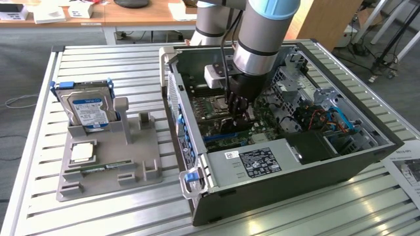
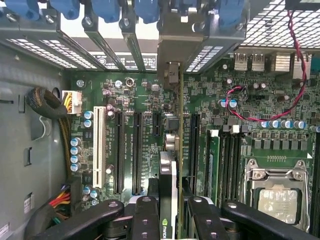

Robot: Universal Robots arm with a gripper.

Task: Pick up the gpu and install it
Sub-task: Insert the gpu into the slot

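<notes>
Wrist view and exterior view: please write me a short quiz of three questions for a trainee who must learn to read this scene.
1. True or false: the hand grips the gpu inside the computer case.
2. Where is the hard drive? A) standing in the grey fixture beside the case; B) inside the case; C) in the hand.
3. Fill in: the fixture lies toward the exterior view's ____ of the case.
Key: 1 true; 2 A; 3 left.
</notes>
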